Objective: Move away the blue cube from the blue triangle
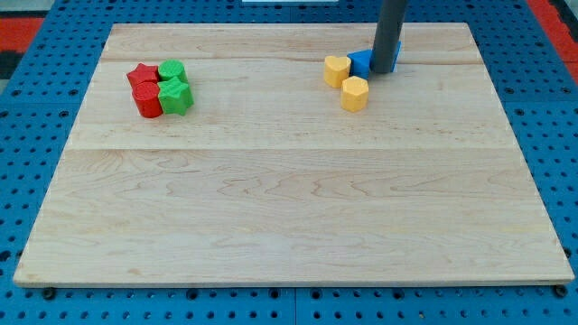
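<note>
My tip [383, 71] rests on the board near the view's top right, touching blue blocks on both sides. One blue block [360, 63] shows just left of the rod. A sliver of a second blue block [397, 52] shows at the rod's right edge, mostly hidden behind it. The left one is the triangle and the mostly hidden one is the cube. The two blue pieces sit close together, with the rod across the place where they meet.
A yellow block [337, 69] touches the left blue block, and another yellow block [355, 93] lies just below it. At the view's upper left sit a red star [142, 75], a red cylinder [148, 100], a green cylinder [171, 71] and a green star [177, 96], clustered together.
</note>
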You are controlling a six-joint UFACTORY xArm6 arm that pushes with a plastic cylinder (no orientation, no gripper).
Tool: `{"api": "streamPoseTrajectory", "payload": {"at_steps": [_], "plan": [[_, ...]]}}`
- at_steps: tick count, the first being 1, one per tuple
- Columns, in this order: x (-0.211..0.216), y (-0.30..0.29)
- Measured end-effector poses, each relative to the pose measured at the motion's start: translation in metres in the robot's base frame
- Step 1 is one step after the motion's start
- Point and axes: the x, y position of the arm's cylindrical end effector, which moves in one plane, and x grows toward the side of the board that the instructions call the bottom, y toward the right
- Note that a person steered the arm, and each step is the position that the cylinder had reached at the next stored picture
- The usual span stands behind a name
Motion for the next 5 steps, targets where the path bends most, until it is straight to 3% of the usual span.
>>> {"api": "streamPoseTrajectory", "payload": {"at_steps": [3,5], "plan": [[-0.032,-0.043],[-0.049,-0.012]]}}
